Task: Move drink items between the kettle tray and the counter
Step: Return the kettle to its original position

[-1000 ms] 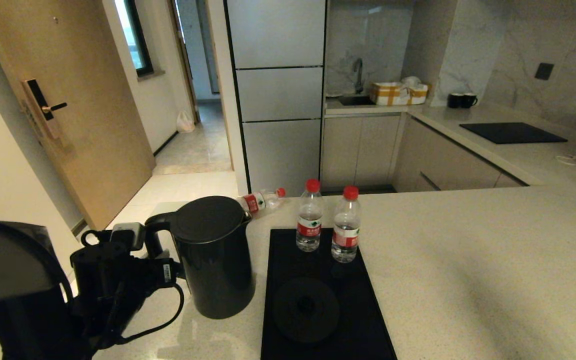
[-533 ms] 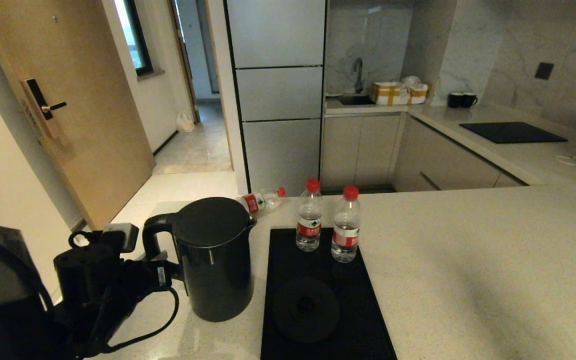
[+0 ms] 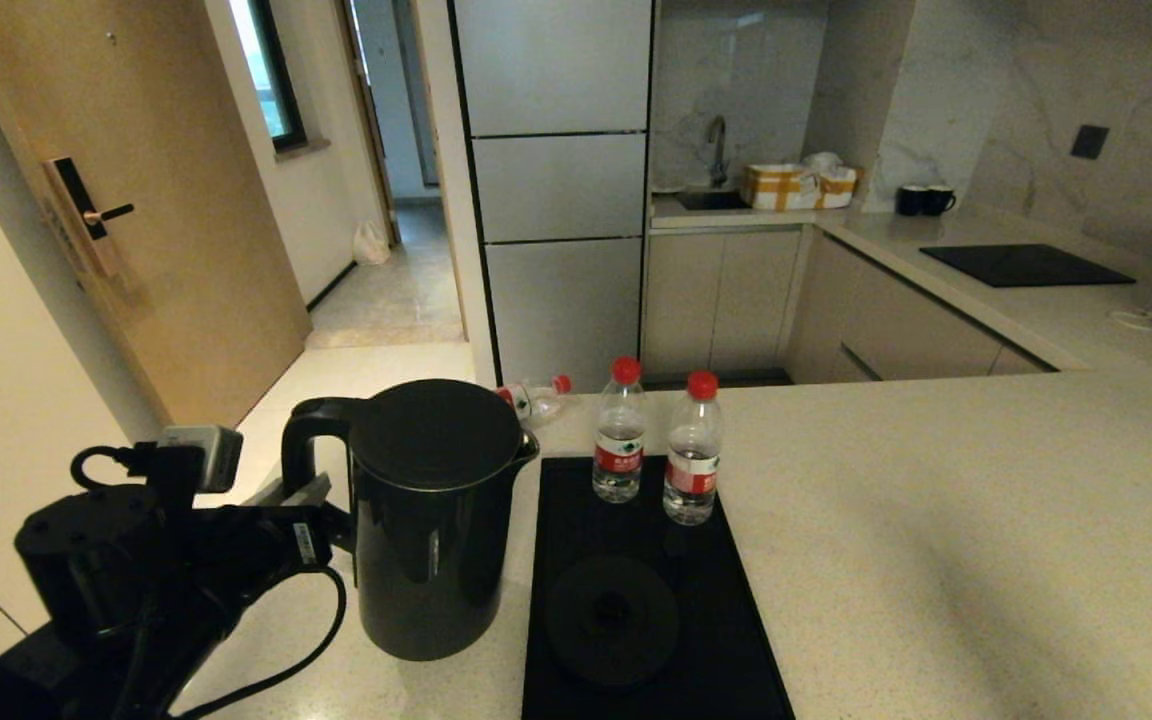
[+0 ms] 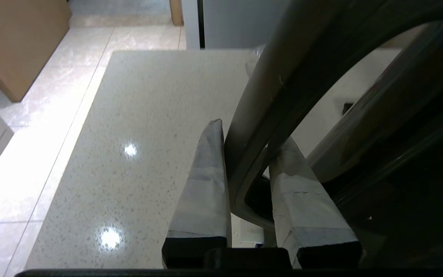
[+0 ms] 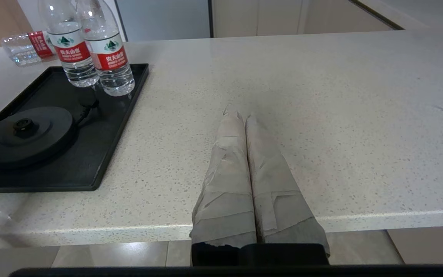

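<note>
We see the pale speckled bench (image 3: 936, 520) in a kitchen, wooden door (image 3: 136, 200) far left. Left gripper (image 4: 244, 154) jaws grasp the kettle (image 3: 431, 520) handle, left of the tray (image 3: 736, 640); right gripper (image 5: 245, 115) clenched, empty.

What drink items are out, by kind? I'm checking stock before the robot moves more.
Kettle: 1
Upright water bottles on the tray: 2
Water bottle lying on the counter: 1
Mugs, far counter: 2
Total: 6
</note>
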Controlling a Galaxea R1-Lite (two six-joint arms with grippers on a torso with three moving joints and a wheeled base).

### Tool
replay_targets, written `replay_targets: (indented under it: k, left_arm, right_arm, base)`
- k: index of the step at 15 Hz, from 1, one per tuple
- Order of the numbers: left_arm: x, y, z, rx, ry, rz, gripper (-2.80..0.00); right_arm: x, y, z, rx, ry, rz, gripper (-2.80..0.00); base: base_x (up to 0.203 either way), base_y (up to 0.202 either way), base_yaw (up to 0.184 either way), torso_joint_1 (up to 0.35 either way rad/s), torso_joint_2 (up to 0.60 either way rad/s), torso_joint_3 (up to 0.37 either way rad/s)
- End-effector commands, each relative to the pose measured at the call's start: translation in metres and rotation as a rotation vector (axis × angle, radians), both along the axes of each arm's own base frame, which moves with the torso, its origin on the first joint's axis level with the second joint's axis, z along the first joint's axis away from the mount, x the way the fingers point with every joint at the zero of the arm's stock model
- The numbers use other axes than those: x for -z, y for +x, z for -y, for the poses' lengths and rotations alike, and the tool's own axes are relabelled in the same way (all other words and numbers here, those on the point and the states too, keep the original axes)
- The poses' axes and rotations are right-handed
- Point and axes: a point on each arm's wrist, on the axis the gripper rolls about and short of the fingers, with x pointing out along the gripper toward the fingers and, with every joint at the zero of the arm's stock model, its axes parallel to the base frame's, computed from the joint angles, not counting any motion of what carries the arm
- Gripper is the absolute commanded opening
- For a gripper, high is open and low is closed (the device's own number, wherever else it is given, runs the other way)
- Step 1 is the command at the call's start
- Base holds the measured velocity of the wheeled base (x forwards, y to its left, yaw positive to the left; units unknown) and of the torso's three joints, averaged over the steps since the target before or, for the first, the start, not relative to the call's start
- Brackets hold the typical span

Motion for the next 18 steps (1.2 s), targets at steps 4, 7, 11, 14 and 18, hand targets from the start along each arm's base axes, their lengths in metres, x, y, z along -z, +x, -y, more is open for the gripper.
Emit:
replay_targets:
  k: [4, 7, 11, 14, 18]
  left_arm:
    - [-0.020, -0.017, 0.015, 0.050, -0.029, 0.075, -2.80]
    - [-0.022, -0.021, 0.028, 0.079, -0.037, 0.075, -2.80]
    - [-0.028, -0.023, 0.067, 0.149, -0.046, 0.067, -2.80]
    - [-0.024, -0.017, 0.081, 0.166, -0.069, 0.021, -2.80]
    - [-0.007, -0.009, 0.099, 0.200, -0.062, -0.030, -2.80]
  right_arm:
    - [0.000, 0.000, 0.000, -0.001, -0.001, -0.002, -2.80]
    - [0.000, 0.000, 0.000, -0.001, -0.001, -0.002, -2.80]
    - [0.000, 0.000, 0.000, -0.001, -0.001, -0.002, -2.80]
    - [0.000, 0.000, 0.000, -0.001, -0.001, -0.002, -2.80]
    - [0.000, 0.000, 0.000, -0.001, -0.001, -0.002, -2.80]
  base:
    - [0.000, 0.000, 0.000, 0.000, 0.00, 0.000]
    - [0.000, 0.000, 0.000, 0.000, 0.00, 0.000]
    - [0.000, 0.000, 0.000, 0.000, 0.00, 0.000]
    - [0.000, 0.000, 0.000, 0.000, 0.00, 0.000]
    - [0.000, 0.000, 0.000, 0.000, 0.00, 0.000]
